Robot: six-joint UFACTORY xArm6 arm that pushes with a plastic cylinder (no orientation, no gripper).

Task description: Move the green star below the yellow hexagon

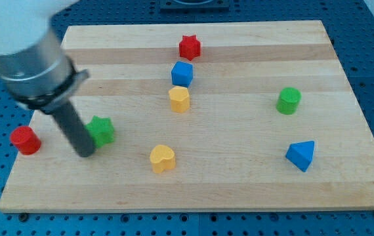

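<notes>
The green star (100, 130) sits on the left part of the wooden board (239, 190), and my tip (84, 155) stands just beside it on its left and slightly nearer side, touching it or very close to it; the exact contact cannot be made out. There is nothing on the rod to spread or pinch: it is a plain dark stick that can only push from the side. The yellow hexagon (180, 99) lies well to the right and a little farther back, just near of the blue cube (182, 73), with the red star (189, 47) farther still. The spot below the hexagon is the open wood between it and the yellow heart (162, 158). The star looks like a small, light, stiff block that should slide easily on the smooth board, so it is likely to skid or spin rather than resist. Its points make the contact awkward: a push on one arm would probably turn it, so pressing into a notch or flat against two arms, in line with its middle, seems best. Pushing from the left side suits the rightward travel needed. The red cylinder (25, 140) at the left edge, the green cylinder (289, 101) and the blue triangle (301, 155) are out of the way.
</notes>
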